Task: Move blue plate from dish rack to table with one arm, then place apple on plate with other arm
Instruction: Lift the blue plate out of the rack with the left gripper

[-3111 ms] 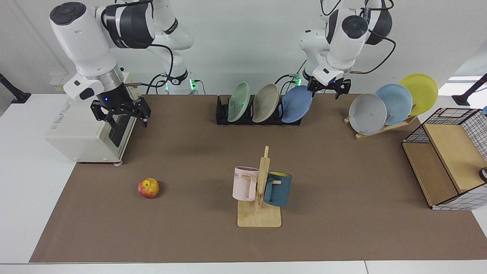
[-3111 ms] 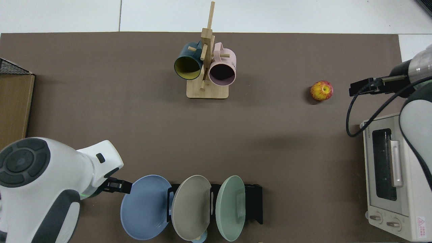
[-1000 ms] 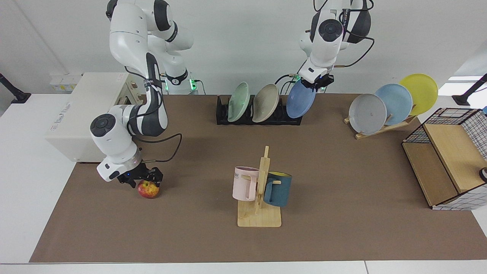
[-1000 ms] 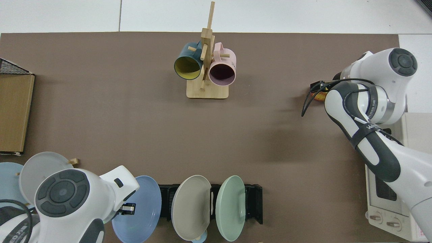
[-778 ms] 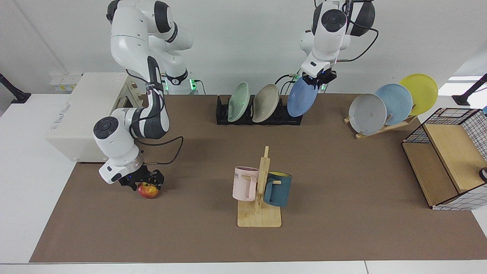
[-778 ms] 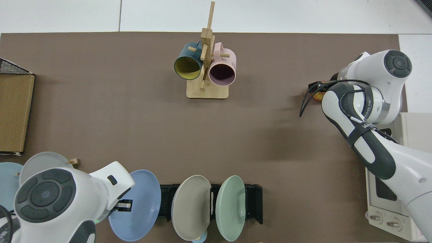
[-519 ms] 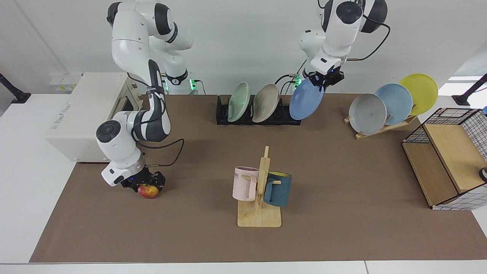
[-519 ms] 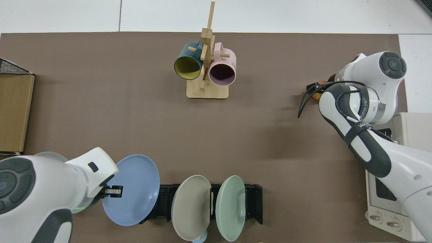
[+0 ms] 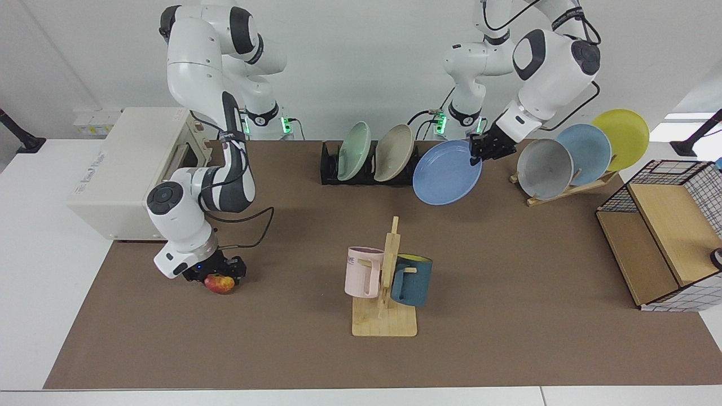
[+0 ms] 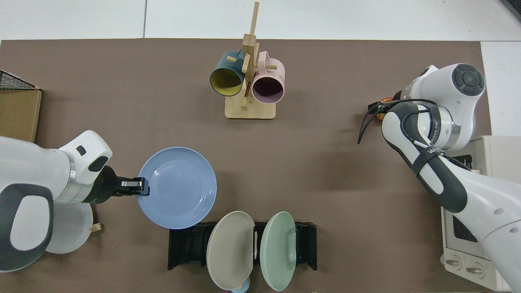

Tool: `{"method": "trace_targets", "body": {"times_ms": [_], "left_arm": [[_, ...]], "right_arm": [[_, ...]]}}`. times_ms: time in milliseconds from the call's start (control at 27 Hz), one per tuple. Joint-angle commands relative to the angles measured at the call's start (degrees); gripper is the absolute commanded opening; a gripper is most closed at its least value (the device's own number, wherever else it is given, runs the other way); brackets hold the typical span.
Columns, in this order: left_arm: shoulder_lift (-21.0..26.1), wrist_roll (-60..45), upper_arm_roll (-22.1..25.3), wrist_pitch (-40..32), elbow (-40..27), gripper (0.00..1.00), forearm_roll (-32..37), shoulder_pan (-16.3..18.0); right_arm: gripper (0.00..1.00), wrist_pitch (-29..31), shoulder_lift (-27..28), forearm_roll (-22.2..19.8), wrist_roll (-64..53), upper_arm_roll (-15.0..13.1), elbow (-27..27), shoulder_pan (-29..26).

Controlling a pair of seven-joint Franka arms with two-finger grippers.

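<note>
**Plate clear of the rack, right gripper down on the apple**

From the facing view I see the right gripper [image 9: 217, 272] low at 8 o'clock on the table [image 9: 507, 338], sitting on top of the apple [image 9: 220, 284]. From above, that arm's wrist and cables cover nearly all of it; only a sliver of apple [image 10: 382, 115] shows at 3 o'clock. Black fingers sit on either side of the fruit, but I cannot tell whether they grip it.

The rack [image 9: 333, 169] at 12 o'clock holds a green and a beige plate. The top view shows its end slot [image 10: 187, 244] bare, which the facing view hides behind the plate [image 9: 447, 180].

The plate hangs tilted in the air just in front of the rack's end. From above, the plate [image 10: 177, 187] looks almost flat and overlaps the rack's edge. The left gripper [image 10: 140, 186] pinches its rim, fingers narrow; in the facing view the left gripper [image 9: 480, 152] sits at the rim's 2 o'clock.
</note>
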Motion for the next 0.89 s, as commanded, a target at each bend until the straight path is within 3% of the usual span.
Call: {"method": "trace_targets", "body": {"times_ms": [0,111,407,852], "left_arm": [[7.7,1.3,-0.1,1.3,3.8,0.0,-4.6,0.4],[12.0,2.3,-0.4,4.4,4.3,0.0,-8.9,0.3],[17.8,4.3,-2.3,12.4,4.3,0.0,-13.9,-0.1],[20.9,8.8,-5.7,18.8,2.4,0.0,-20.3,-0.4]], "right_arm": [[0.25,0.3,0.7,-0.5,-0.6,0.1,-0.2,0.0],[0.22,-1.1,-0.1,-0.5,-0.6,0.1,-0.1,0.0],[0.19,-6.2,-4.7,-0.6,-0.7,0.3,-0.1,0.7],[0.15,-15.1,-15.0,-0.6,-0.2,0.2,-2.1,2.0]]}}
